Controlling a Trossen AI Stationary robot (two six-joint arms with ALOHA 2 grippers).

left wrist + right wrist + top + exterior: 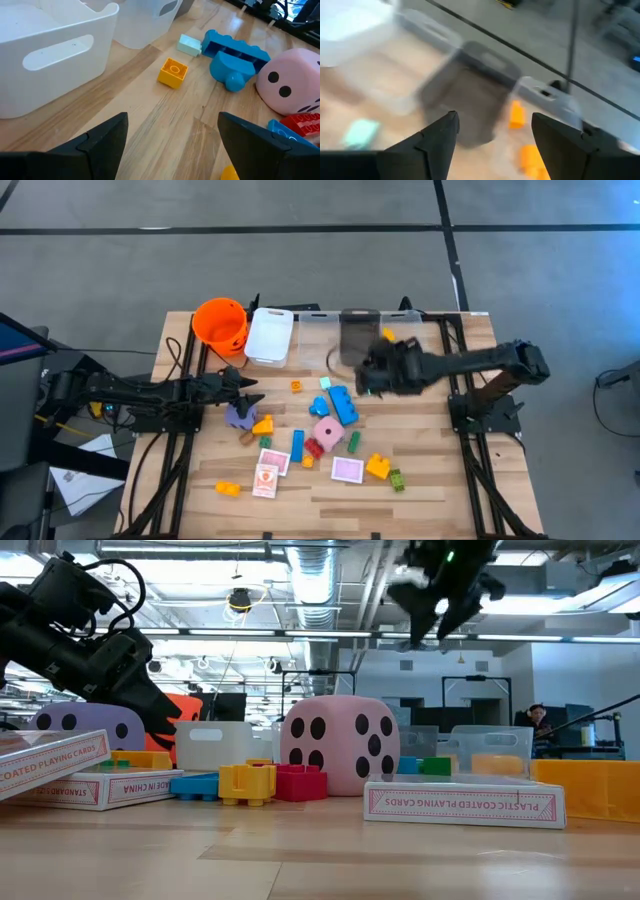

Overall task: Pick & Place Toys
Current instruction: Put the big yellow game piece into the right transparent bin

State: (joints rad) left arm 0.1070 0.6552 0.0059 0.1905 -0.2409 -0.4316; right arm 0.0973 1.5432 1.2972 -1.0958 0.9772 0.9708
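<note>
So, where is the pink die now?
In the high view the pink die lies near the table's middle, just below the big blue brick and beside a red brick; neither gripper touches it.

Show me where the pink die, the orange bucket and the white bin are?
pink die [338,745], low view, its spotted front face.
orange bucket [220,323], high view, its rim.
white bin [269,335], high view, its inside floor.

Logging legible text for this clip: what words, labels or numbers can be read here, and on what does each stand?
"PLASTIC COATED PLAYING CARDS": side of the card box nearest the low camera.
"COATED PLAYING CARDS": tilted card box at that view's left edge; any start is cut off.
"IN CHINA": flat card box beside it; other print too blurred.
Pink die: pips only.
</note>
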